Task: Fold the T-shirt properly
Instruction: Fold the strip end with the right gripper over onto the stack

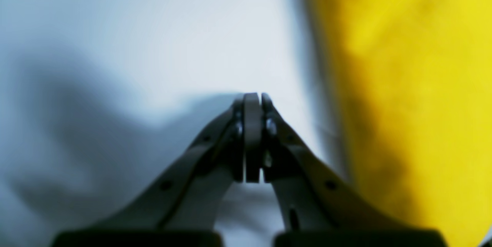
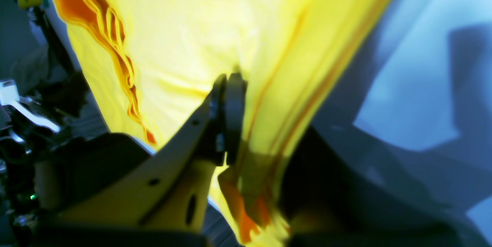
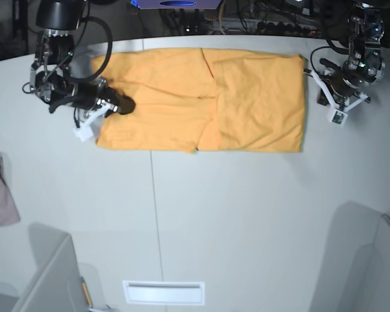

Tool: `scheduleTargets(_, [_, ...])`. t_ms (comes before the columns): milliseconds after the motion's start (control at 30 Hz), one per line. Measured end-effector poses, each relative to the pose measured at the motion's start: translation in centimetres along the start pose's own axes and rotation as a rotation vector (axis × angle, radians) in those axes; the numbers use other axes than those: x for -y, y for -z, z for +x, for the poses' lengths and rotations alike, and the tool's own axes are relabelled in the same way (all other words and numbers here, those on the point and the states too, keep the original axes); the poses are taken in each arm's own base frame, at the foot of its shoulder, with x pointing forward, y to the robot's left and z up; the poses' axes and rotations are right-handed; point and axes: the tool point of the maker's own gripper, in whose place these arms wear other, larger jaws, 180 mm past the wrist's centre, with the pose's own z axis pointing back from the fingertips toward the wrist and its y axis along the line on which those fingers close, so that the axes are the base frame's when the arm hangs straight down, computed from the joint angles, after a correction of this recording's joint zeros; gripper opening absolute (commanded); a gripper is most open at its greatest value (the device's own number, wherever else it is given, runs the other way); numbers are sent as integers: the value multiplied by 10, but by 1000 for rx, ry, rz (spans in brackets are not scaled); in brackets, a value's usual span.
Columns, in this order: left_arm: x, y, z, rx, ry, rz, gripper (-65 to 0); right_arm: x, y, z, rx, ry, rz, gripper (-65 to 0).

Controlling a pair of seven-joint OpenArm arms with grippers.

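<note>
The T-shirt (image 3: 201, 101) lies spread in a long orange-yellow band along the far edge of the white surface (image 3: 247, 221), and the right end effector (image 2: 230, 81) is clamped on its fabric at one short end. Off the opposite short end, the left end effector (image 1: 253, 99) hovers closed and empty. A pinkish cloth (image 3: 0, 195) drapes over the surface's side edge; no writing is readable.

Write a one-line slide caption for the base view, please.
Right gripper on the folded T-shirt's edge; left gripper beside it.

T-shirt (image 3: 201, 101) on table (image 3: 247, 214), between claws
</note>
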Motion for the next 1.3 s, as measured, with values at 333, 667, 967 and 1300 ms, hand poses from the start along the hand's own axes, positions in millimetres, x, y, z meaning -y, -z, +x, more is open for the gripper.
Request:
scheduleTargets(333, [3,15,14,35,-34,-25,-650,14,-9,29,55,-147,-185,-650])
scheduleTargets(667, [67,40,59,107,-40,-151,-650,1,-34,45,101,-268,-278,-650])
scheduleTargets(967, [89,46,73,70,-64,-199,-650,-43,-39,54,160,-298,-279,-650])
scheduleTargets(1300, [84,45,72,68,-63,-193,-650,-102,-25,39,142,-274,-228,-650])
